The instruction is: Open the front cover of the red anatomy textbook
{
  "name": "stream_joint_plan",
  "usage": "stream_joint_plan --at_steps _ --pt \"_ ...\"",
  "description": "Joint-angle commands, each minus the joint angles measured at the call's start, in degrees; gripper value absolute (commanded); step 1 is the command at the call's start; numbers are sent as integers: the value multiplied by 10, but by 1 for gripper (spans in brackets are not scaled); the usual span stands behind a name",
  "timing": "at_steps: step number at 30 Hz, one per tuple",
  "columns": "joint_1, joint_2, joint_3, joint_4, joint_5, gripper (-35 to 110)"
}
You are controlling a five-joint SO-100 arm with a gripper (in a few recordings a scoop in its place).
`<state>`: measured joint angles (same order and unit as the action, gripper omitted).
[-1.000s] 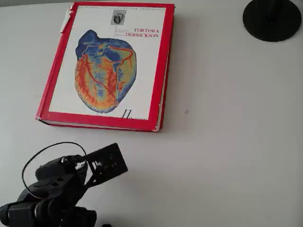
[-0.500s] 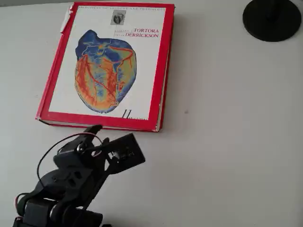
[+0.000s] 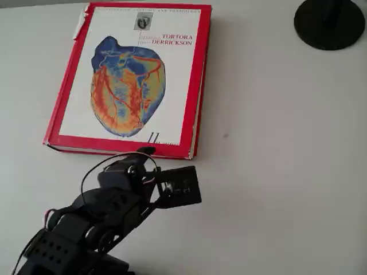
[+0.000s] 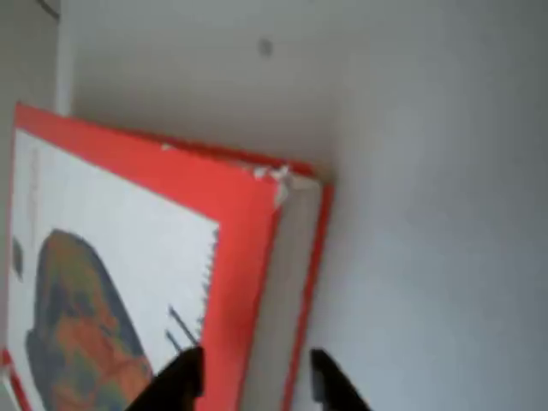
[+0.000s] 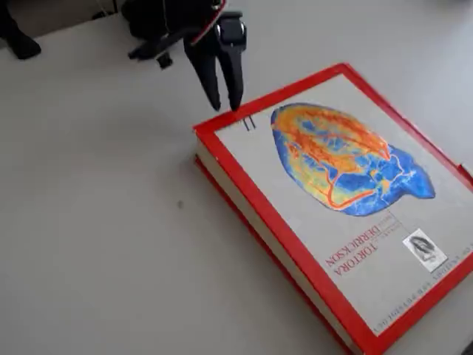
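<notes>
A large closed hardcover, the textbook (image 3: 129,80), lies flat on a pale tabletop (image 3: 275,172), filling the upper left of the overhead view. Its front cover (image 5: 332,200) is a stiff board, smooth and slightly glossy, white with a red border and a blue, orange and red heart picture; the thick block of pale pages shows along the open edge. One lower corner of the cover looks frayed and whitish in the wrist view. Just right of centre at the book's near edge, the black pincer (image 5: 224,92) hangs point-down with its two slim, tapered fingers a little apart, gripping nothing, poised at the corner where the cover meets the page block. In the wrist view one finger sits over the red border and the other beyond the page edge. The risks from here, as I judge them: the fingers may press onto the top of the cover rather than slip under its lip, pinning it shut; the smooth board may slide off the narrow tips; or a sideways push may shove the whole heavy book across the slick tabletop. At far right of the overhead view stands a round black base (image 3: 330,23), well apart.
</notes>
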<state>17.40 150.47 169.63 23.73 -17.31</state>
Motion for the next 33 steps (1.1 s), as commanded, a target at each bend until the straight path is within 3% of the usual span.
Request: stream_joint_plan --at_steps 1,16,33 --pt "4 -18 -57 -24 1 17" --pt "34 -197 -143 -136 -25 17" --pt "24 -130 -244 -14 -30 17"
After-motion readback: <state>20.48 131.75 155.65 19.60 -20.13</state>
